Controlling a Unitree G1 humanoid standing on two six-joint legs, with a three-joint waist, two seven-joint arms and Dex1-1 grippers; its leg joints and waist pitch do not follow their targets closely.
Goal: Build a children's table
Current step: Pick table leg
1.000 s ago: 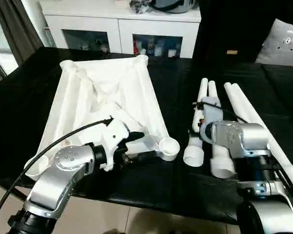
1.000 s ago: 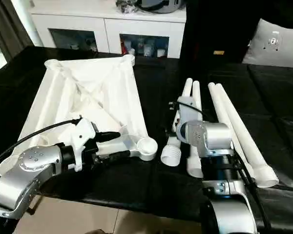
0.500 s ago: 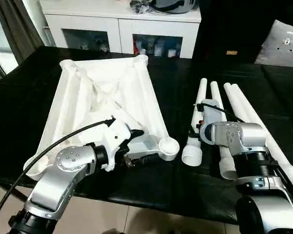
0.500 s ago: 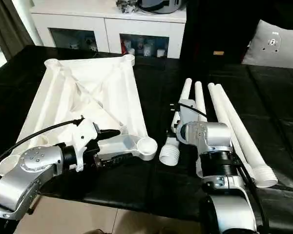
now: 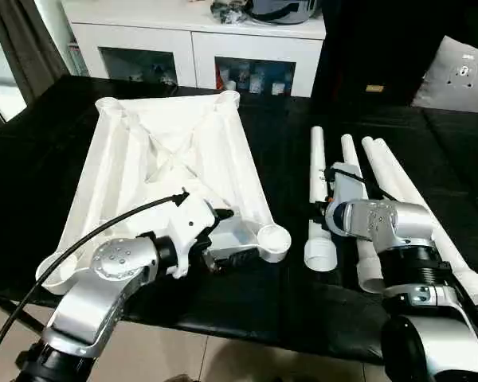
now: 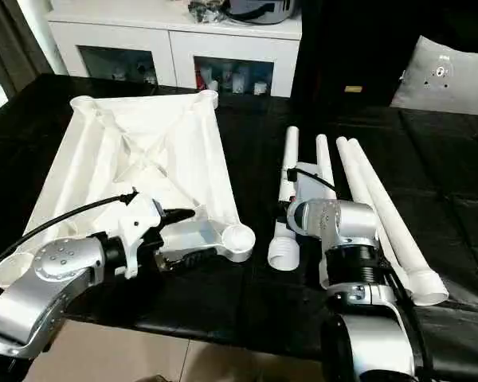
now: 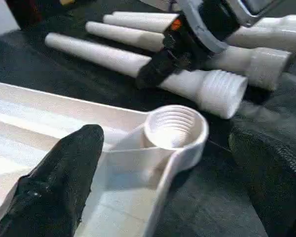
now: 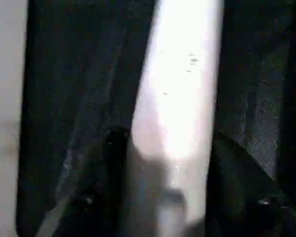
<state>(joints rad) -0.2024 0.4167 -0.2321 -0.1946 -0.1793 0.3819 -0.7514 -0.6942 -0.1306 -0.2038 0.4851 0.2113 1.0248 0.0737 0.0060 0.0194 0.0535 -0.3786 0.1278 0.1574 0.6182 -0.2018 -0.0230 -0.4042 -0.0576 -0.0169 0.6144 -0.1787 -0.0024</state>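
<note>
Left gripper [image 7: 158, 163] spread, straddling tabletop corner socket [image 7: 175, 129]; right gripper [image 8: 160, 163] around leg [image 8: 180, 98], grip uncertain.

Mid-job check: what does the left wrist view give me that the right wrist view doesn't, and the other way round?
Left wrist view, not the right: the open left gripper straddling the threaded corner socket of the tabletop, the right gripper seen from outside on the near leg, and the other legs behind it.
Right wrist view, not the left: a close look along that leg's plain shaft from the right gripper's own side.
Both: the near leg, lying on the black cloth.
</note>
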